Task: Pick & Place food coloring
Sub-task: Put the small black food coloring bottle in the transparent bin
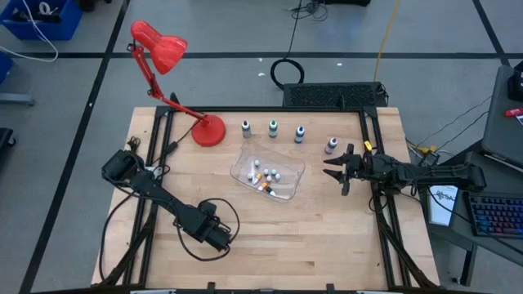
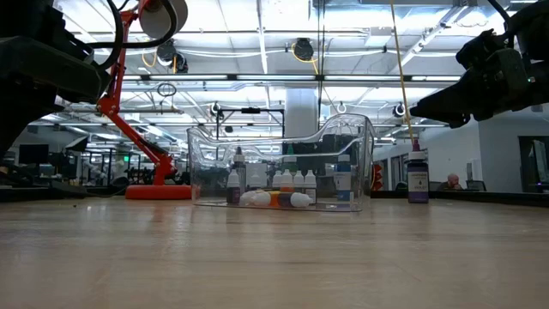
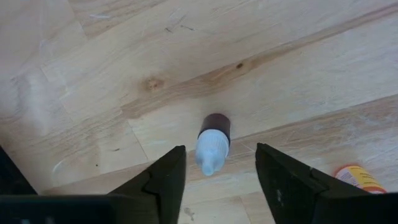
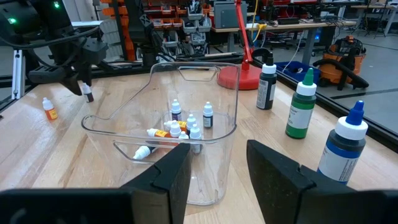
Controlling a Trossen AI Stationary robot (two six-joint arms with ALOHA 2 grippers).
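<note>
**Left pincer straddling a small dropper; food coloring in its row**

Table: wood, seen from above. Red lamp stands upper left of centre.

Food coloring: four upright bottles in a row across the upper middle of the high view, all on the table. Left to right they are dark, green, blue and purple. None is touched by either gripper.

Tray: clear, centre of frame, just below the row. It holds several small droppers, some upright and some lying down.

Left gripper: lower left of centre, well apart from the tray and the row. In its wrist view the fingers are spread, one to each side of a small dark dropper with a pale cap. A gap shows on both sides, so it is not pinched. An orange dropper sits near it at the frame's lower right.

Right gripper: right of the tray, just below the purple bottle in the high view. Its fingers are spread with nothing between them, and it points toward the tray.
</note>
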